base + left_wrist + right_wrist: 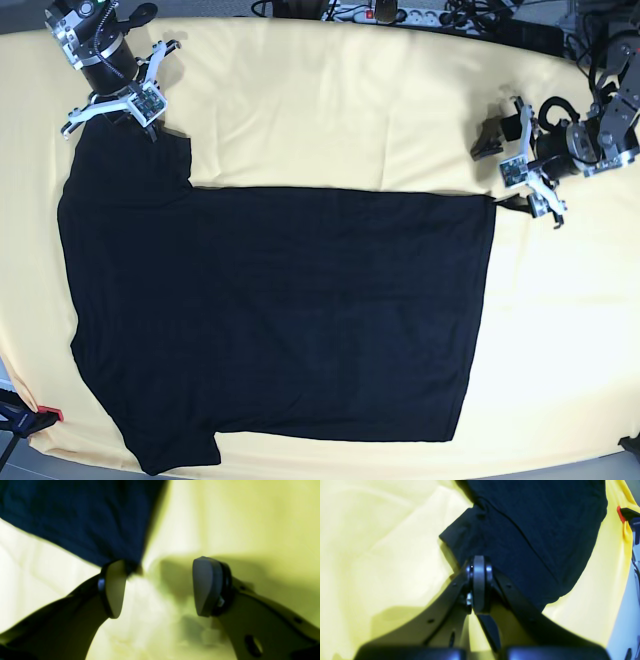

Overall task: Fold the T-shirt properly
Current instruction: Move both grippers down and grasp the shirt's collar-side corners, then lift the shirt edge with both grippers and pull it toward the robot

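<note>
Close to the left wrist camera, our left gripper stands with its jaws wide apart; a corner of the T-shirt touches the tip of one finger, the other finger clear of it over the tablecloth. Our right gripper has its jaws pressed together at the edge of a sleeve, the cloth reaching forward from its tips; we cannot tell whether any fabric is pinched. From the base view the shirt lies spread flat between both grippers.
</note>
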You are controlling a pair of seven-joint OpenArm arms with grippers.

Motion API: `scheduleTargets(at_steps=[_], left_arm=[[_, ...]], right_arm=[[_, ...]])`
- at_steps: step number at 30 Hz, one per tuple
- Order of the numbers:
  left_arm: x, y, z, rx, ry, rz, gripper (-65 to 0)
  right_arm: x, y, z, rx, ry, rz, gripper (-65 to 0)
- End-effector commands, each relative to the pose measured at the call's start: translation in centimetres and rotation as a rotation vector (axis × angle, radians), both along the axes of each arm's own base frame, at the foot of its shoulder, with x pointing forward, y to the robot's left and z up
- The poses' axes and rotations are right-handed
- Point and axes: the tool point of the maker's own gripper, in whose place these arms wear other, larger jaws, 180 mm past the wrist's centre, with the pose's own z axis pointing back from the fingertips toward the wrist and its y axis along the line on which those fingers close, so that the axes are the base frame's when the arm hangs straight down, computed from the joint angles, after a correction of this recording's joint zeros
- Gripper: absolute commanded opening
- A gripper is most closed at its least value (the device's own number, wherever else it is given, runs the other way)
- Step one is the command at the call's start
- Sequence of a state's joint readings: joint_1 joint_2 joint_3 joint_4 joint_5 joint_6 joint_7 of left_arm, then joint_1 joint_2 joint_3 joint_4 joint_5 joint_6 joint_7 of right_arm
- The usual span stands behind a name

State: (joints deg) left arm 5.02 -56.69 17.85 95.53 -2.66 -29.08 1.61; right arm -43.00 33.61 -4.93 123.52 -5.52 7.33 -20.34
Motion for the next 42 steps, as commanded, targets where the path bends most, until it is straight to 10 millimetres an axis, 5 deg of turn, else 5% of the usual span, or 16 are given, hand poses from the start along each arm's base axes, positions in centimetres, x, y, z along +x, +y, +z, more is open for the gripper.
scheduleTargets(at_steps=[1, 13, 18, 22, 27, 33, 35, 37, 38, 42], left_arm=[[1.0, 0.5, 0.6, 0.036, -0.033, -0.020, -23.3], [5.8, -1.3, -1.6, 0.162, -0.085, -0.128, -23.4], [7.9, -2.9, -0.5, 0.131, -0.130, -0.128, -27.5], [8.5, -3.4, 0.0, 0.122, -0.147, -0.129, -39.7], [8.5, -3.2, -0.2, 0.119, -0.124, -0.100, -65.0], [8.5, -3.1, -0.2, 0.120, -0.123, -0.099, -65.0], [8.5, -3.1, -0.2, 0.120, -0.123, -0.099, -65.0], [8.5, -3.1, -0.2, 0.120, -0.123, -0.099, -65.0], [8.5, -3.2, -0.1, 0.119, -0.124, -0.100, -65.0], [8.1, -3.5, 0.3, 0.117, -0.125, -0.122, -65.0]], right_arm=[[0.3, 0.3, 0.8, 0.011, -0.031, 0.006, -65.0], [-0.1, 0.1, 0.1, 0.006, 0.002, -0.033, -65.0], [-1.2, -0.9, -1.3, -0.074, 0.088, -0.034, -36.7], [-1.0, -1.7, -1.2, -0.142, 0.074, -0.038, -30.9], [-0.4, -3.0, -1.8, -0.165, 0.061, -0.079, -30.9], [0.4, -5.9, -5.4, -0.214, 0.112, -0.127, -31.7], [1.0, -6.7, -5.8, -0.234, 0.113, -0.139, -41.5], [1.8, -7.2, -5.5, -0.272, 0.087, -0.138, -61.1], [2.3, -7.5, -4.9, -0.294, 0.058, -0.151, -65.0], [3.5, -9.1, -2.1, -0.389, -0.035, -0.205, -65.0]])
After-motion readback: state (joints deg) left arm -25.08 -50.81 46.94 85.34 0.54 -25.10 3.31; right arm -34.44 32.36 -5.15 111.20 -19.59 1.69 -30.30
